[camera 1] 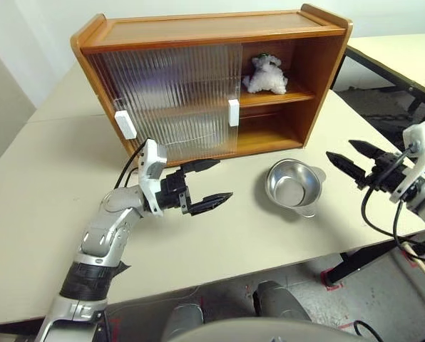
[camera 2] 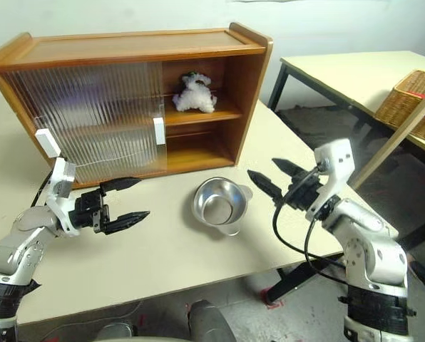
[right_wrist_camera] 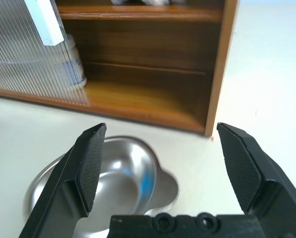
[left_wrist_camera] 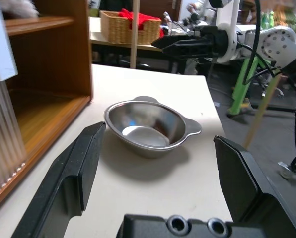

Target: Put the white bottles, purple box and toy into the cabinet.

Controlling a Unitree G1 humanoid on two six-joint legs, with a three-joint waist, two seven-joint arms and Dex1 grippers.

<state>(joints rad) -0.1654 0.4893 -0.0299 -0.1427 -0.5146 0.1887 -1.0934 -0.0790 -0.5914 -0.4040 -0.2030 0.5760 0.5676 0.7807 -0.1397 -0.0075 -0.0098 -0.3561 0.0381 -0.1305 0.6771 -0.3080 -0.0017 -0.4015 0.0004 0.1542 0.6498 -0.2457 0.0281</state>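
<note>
Now a wooden cabinet [camera 1: 198, 43] stands on a pale table [camera 1: 48, 214], its ribbed sliding doors [camera 1: 170, 100] pushed to the robot's left so the right half is open. On the upper shelf sits the toy [camera 1: 267, 74], a fluffy white plush, upright near the door edge. One white bottle [right_wrist_camera: 74, 62] shows on the lower shelf, half behind the ribbed door; its label has pale blue print, too small to read. No other writing is legible. I cannot find the second bottle or the purple box.

A steel bowl [camera 1: 293, 187] rests on the table in front of the open half, between the two grippers. The left gripper [camera 1: 204, 184] hovers near the doors, fingers wide and empty. The right gripper [camera 1: 354, 158] hovers beside the bowl, fingers wide and empty.

Judging by looks, the toy is light and squashy, best pinched round its body. The bottle seems light, rigid and smooth, so a grip across its middle below the lid suits it.
</note>
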